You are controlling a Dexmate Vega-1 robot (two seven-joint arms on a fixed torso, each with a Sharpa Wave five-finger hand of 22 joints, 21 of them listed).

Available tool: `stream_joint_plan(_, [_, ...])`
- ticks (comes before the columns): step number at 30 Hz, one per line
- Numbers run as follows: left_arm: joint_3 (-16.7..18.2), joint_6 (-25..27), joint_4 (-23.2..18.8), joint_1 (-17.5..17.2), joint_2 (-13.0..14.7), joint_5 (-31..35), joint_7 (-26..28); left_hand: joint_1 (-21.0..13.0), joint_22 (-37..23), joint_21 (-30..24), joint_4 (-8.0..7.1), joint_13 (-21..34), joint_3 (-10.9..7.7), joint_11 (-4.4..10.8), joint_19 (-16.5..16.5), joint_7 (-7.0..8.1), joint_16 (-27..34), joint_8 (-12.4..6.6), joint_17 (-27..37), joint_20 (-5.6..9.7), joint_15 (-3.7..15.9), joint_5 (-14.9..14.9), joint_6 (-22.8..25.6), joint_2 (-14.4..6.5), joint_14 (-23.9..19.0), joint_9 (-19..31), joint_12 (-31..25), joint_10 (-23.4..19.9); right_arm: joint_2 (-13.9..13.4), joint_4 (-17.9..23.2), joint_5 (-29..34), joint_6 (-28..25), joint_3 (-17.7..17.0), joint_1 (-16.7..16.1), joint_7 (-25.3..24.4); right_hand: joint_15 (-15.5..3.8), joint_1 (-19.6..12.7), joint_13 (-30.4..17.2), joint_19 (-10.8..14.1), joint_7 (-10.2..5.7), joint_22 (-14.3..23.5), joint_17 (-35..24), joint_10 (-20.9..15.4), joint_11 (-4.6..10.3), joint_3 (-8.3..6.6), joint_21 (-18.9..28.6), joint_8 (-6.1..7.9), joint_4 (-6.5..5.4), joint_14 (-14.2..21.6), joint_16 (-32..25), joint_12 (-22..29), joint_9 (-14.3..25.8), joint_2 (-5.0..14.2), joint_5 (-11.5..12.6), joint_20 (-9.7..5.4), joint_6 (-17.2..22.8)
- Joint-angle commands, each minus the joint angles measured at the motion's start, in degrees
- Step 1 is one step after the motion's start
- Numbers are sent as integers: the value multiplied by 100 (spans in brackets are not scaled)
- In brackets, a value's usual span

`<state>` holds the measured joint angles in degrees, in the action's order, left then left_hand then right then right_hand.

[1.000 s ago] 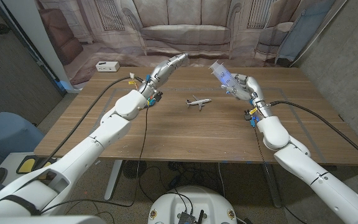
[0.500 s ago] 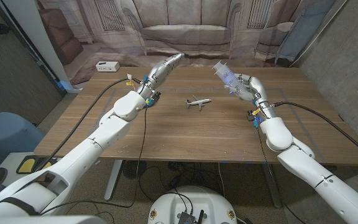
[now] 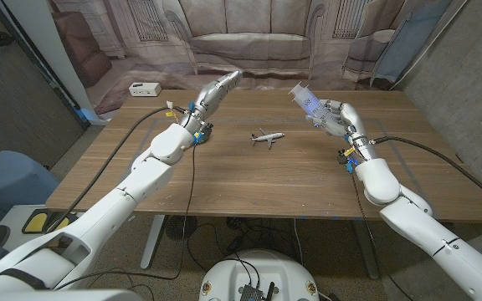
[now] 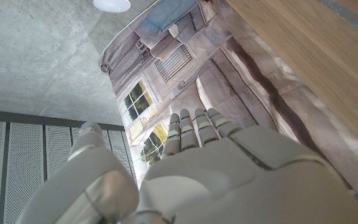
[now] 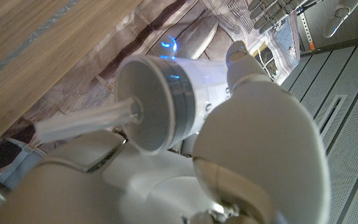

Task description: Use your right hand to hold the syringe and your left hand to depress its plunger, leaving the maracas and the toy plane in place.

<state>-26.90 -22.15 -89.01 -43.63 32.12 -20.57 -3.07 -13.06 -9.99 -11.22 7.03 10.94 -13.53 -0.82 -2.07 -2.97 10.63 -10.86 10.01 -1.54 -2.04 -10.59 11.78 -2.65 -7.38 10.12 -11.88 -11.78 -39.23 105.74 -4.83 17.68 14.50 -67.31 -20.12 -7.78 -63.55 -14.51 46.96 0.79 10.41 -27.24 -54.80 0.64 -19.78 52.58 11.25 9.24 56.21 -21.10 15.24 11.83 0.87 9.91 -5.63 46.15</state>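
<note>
A small white box [image 3: 143, 89] sits at the far left corner of the brown wooden table [image 3: 249, 180].

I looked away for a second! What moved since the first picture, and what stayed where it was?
The right hand, holding the syringe, drifted a little toward the robot's right. The left hand, holding nothing with fingers straight, slid slightly toward the robot's left. The toy plane stayed put on the table.

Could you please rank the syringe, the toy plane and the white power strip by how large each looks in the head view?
1. Syringe, though raised nearer the camera.
2-3. Toy plane and white power strip look alike.
</note>
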Motion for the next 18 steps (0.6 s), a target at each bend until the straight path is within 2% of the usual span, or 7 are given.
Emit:
stream_joint_plan(1, [57,15,-62,-86,52,-25,37,-64,-25,-8,9,8,16,8,6,17,15,-14,16,-59,-32,-2,69,-27,-22,6,-16,-38,-237,287,117,-348,-195,-249,23,-234,699,-19,-31,-128,-7,-22,-99,25,-1108,33,31,-1084,10,39,21,28,978,33,-329,113])
stream_joint_plan(9, [40,69,-85,-89,60,-50,13,-65,-25,-8,8,8,16,25,9,12,13,-11,16,-67,-27,-2,75,-29,-21,7,-15,-39,-382,439,141,-495,-286,-384,96,-163,712,-2,-137,-140,-14,-9,-54,90,-1120,28,33,-1077,-178,124,-11,29,969,33,-319,120])
stream_joint_plan(18, [11,87,-80,-70,41,-61,-15,-67,-26,-5,7,9,16,7,18,10,10,-8,16,-70,-25,-1,82,-32,-18,7,-15,-41,-517,636,249,-644,-414,-578,85,-170,722,8,-152,-142,-19,-25,-50,61,-1115,39,36,-1073,-210,125,-21,29,972,32,-316,128])
